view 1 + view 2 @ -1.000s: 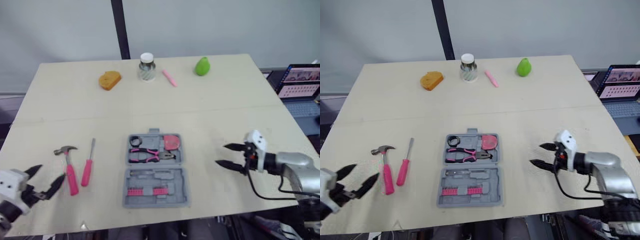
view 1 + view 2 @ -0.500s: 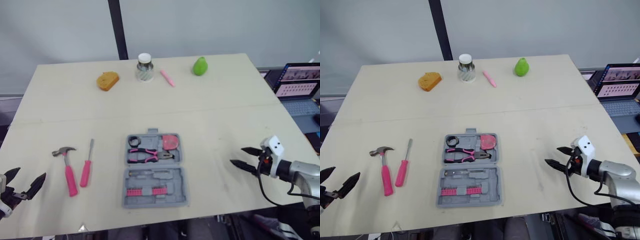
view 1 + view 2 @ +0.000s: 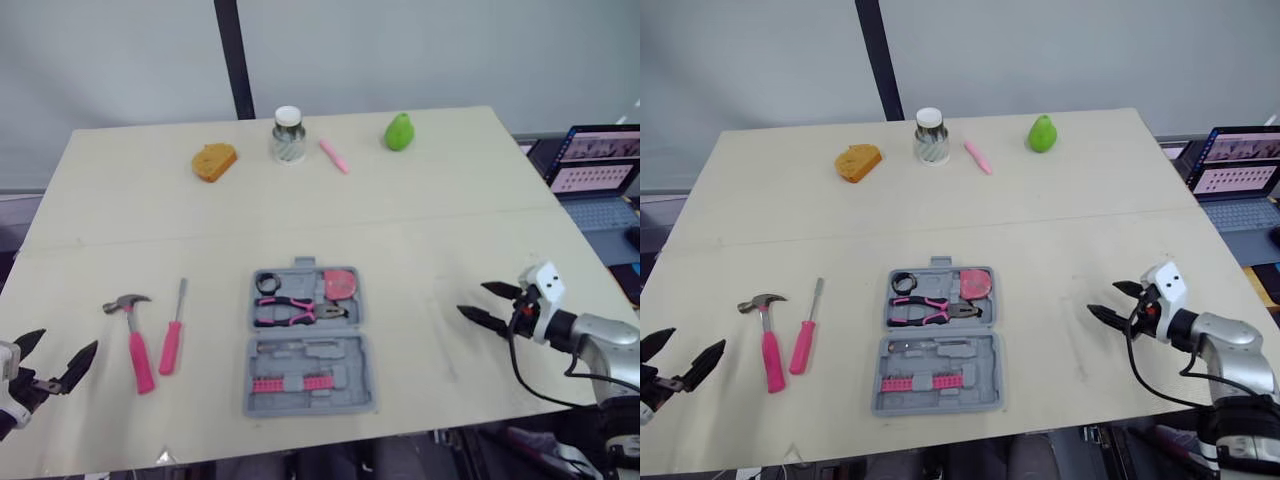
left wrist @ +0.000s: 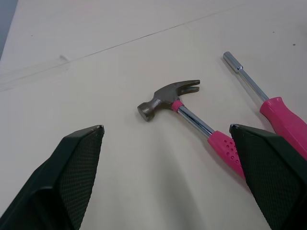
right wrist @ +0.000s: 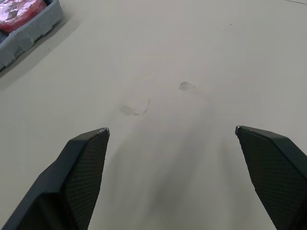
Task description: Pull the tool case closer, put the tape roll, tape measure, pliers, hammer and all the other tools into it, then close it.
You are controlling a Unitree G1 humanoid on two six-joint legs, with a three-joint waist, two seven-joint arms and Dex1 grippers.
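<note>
My left tool (image 3: 58, 347) hangs spread at the near-left corner of the pale counter (image 3: 450, 230), with the hammer (image 3: 134, 335) and screwdriver (image 3: 172, 335) just beyond it. My right tool (image 3: 474, 299) is spread too, over bare counter to the right of the open tool case (image 3: 312, 400). The case sits centre-front and holds the pliers (image 3: 300, 312), tape measure (image 3: 342, 284) and tape roll (image 3: 269, 284). A grey wall (image 3: 450, 50) stands behind.

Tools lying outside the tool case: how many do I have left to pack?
2: the hammer and, beside it, the pink-handled screwdriver, both left of the open tool case. Nothing seems hidden.
</note>
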